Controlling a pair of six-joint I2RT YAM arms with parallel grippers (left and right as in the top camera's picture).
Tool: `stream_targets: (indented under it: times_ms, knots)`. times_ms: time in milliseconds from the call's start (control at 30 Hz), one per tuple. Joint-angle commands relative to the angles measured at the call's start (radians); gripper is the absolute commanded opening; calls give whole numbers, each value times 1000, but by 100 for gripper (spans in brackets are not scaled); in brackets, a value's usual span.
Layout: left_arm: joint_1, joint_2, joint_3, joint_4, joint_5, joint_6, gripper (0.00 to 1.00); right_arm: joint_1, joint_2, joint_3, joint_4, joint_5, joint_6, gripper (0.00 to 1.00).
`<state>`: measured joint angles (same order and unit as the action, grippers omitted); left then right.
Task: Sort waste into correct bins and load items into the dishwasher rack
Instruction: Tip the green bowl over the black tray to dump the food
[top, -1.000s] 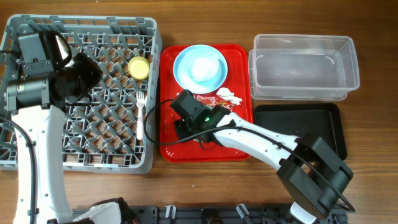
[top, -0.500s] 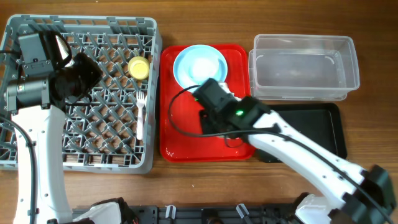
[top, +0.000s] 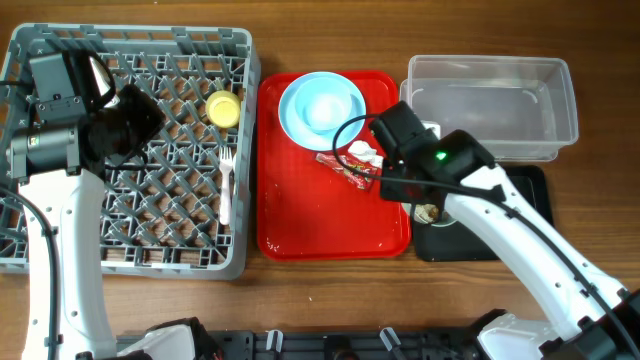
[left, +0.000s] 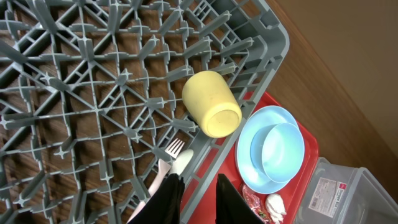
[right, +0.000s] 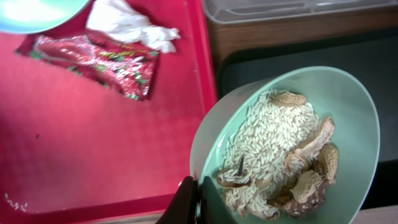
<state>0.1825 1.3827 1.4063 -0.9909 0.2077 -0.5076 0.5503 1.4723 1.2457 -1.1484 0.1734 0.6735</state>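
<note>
My right gripper (right: 199, 190) is shut on the rim of the pale green bowl (right: 356, 118), which holds beige rice and food scraps (right: 273, 146). The bowl hangs over the left edge of the black tray (top: 530, 200); overhead, my arm hides most of it. The red wrapper (top: 345, 170) and white tissue (top: 366, 153) lie on the red tray (top: 310, 225), below the blue bowl (top: 325, 103) sitting in the blue plate (top: 290, 118). The yellow cup (top: 223, 108) and white fork (top: 227, 185) lie in the grey rack (top: 130, 215). My left gripper (left: 199, 202) hovers open above the middle of the rack, holding nothing.
The clear tub (top: 490, 66) stands at the back right, behind the black tray. The rack fills the left side, with its right wall close to the red tray. Bare wooden tabletop (top: 330, 30) shows along the far and near edges.
My right arm has carried the green bowl from the front of the red tray rightward to the black tray's left edge, uncovering the wrapper and tissue. The left arm has stayed still.
</note>
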Motion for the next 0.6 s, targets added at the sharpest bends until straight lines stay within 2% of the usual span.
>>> stream_targets:
  times_ms: [0, 167, 367, 567]
  knots:
    - [-5, 5, 0, 2, 9, 5, 20, -58, -12, 7, 2, -76, -48, 5]
    - [-37, 5, 0, 3, 8, 5, 20, -137, -12, 7, -1, -167, -134, 4]
    - [-41, 5, 0, 3, 8, 6, 20, -266, -30, 6, -18, -386, -283, 4]
    - [-41, 5, 0, 2, 8, 6, 21, -377, -90, 2, -72, -404, -355, 4]
